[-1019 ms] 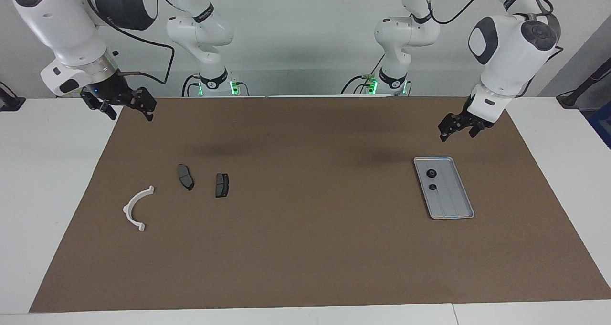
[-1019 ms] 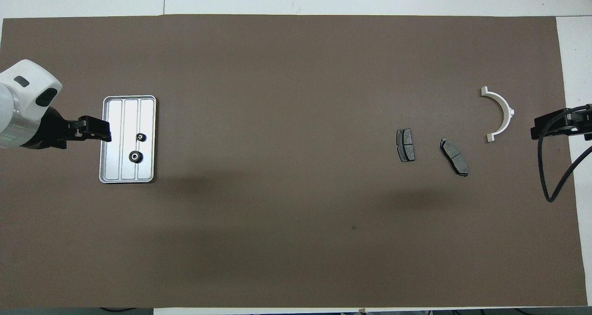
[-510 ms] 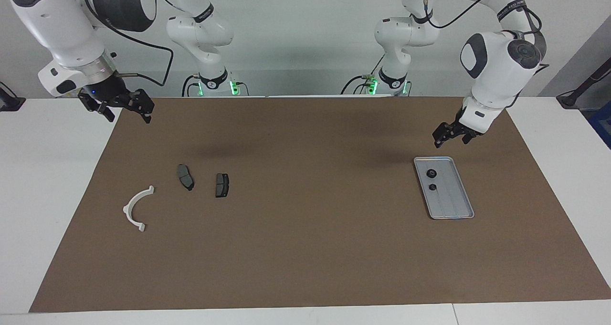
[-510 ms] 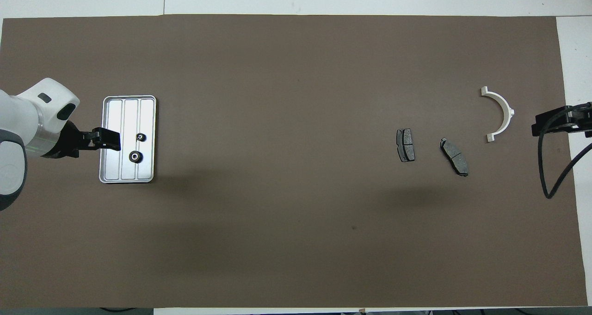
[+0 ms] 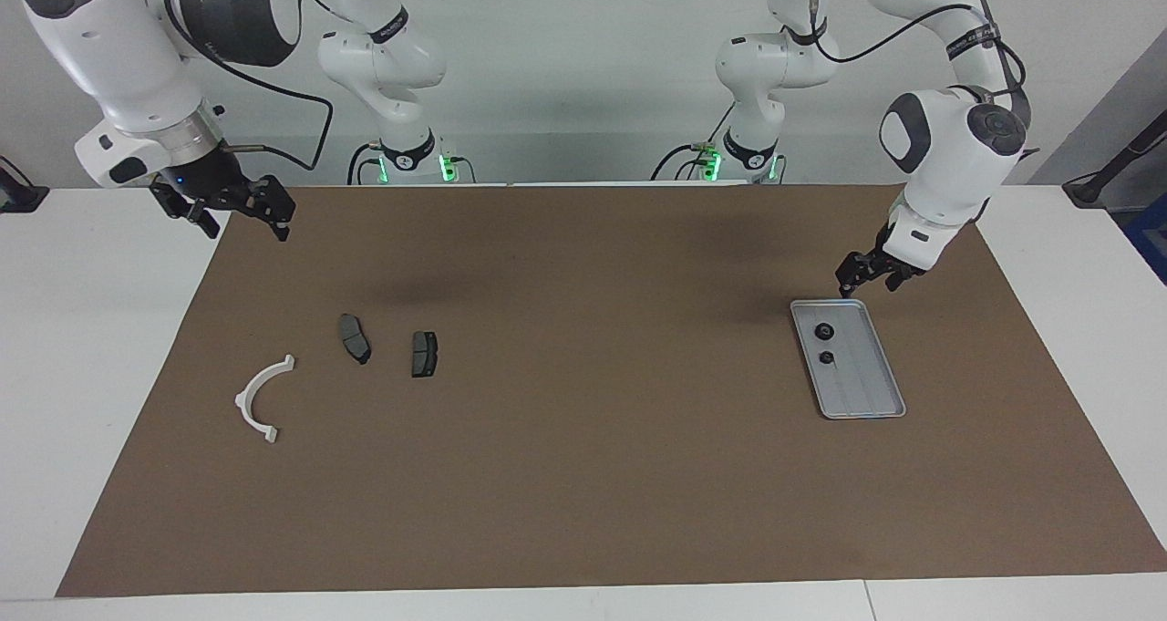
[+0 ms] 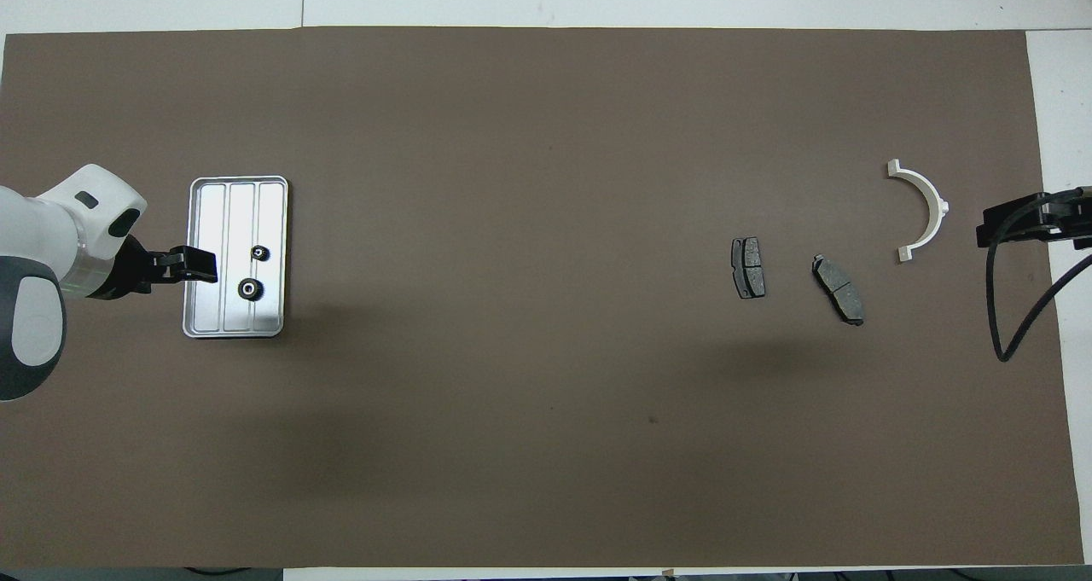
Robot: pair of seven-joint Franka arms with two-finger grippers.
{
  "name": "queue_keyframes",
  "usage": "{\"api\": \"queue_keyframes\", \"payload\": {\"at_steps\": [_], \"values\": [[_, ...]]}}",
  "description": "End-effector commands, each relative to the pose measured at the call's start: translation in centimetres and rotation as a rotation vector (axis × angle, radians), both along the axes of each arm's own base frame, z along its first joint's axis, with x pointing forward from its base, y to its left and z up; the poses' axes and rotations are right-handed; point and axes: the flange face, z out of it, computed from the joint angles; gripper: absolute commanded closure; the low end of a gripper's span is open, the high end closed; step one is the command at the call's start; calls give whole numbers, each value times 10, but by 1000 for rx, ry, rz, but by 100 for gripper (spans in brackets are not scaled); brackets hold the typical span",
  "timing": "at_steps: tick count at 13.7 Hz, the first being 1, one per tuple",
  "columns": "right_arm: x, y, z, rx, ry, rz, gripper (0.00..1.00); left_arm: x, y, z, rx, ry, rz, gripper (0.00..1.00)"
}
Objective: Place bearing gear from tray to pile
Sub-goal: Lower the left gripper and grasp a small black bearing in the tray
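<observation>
The silver tray lies on the mat toward the left arm's end of the table. Two small dark gears rest in it: a larger one nearer the robots and a smaller one. My left gripper hangs open over the tray's edge, holding nothing and clear of both gears. The pile lies toward the right arm's end: a white half-ring bracket and two dark pads. My right gripper waits open over the mat's edge.
A brown mat covers most of the white table. Between the tray and the pile it shows only bare mat. A black cable loops down from the right arm near the bracket.
My left gripper has come down and drawn in toward the tray's near end. The right arm has barely shifted. Gears and pile parts have not moved.
</observation>
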Motion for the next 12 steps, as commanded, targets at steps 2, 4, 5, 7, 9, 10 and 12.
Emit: {"api": "queue_keyframes", "payload": {"at_steps": [2,4,5,7,9,10,12], "values": [[-2,-2,-7,6,-13,4,0,8,-2,-49,14,-14,47,12],[-2,-2,-8,6,-12,7,0,11,-12,-73,18,18,46,12],[-2,-3,-8,6,-12,7,0,10,-13,-78,19,26,63,12],[-2,-2,-8,6,-12,9,0,11,-14,-85,19,26,63,18],[-2,-2,-8,6,-10,10,0,12,-15,-93,20,26,63,20],[-2,-3,-8,6,-12,9,0,12,-15,-95,20,29,69,21],[-2,-3,-7,6,-13,9,0,13,-16,-101,21,28,80,23]]}}
